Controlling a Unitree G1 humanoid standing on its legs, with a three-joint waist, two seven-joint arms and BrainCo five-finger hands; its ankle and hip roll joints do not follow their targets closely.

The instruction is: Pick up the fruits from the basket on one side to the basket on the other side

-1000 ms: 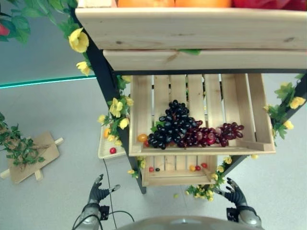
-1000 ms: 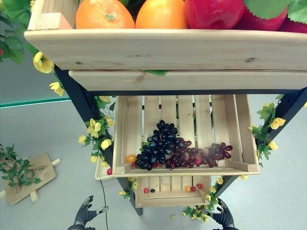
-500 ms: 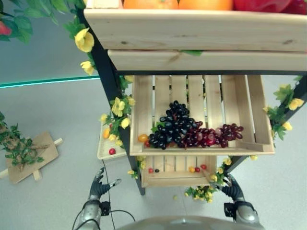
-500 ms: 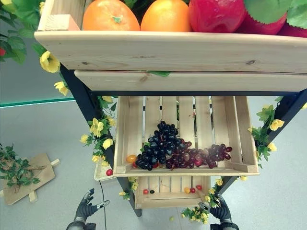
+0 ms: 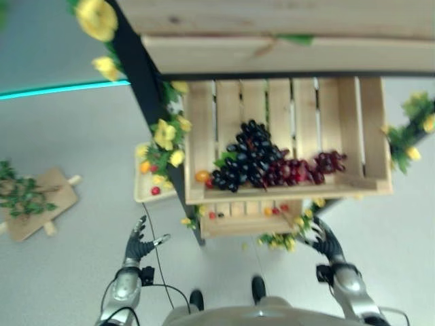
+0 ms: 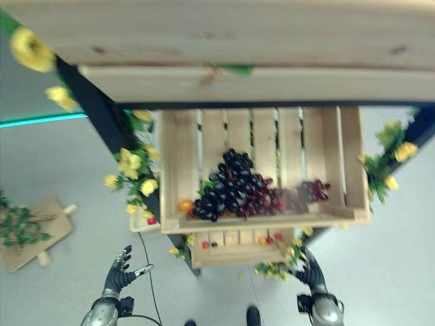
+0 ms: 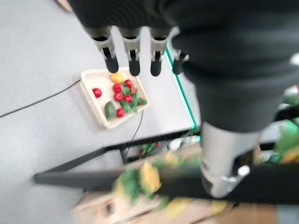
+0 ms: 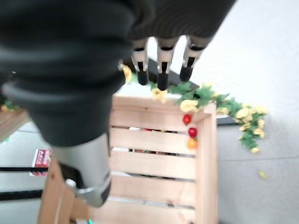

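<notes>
Grapes [image 5: 262, 164] glossy, heaped in slatted wooden crate [image 5: 375, 139]; both hands empty.

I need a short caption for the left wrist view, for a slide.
Open left hand above a cream tray of small red fruits on the grey floor.

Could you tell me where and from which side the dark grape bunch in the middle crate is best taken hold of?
Probably from above: the dark grape bunch lies heaped against the crate's front rail, so curl the fingers round its raised top. The right hand hangs open, low in front of the rack, likely nearest.
</notes>
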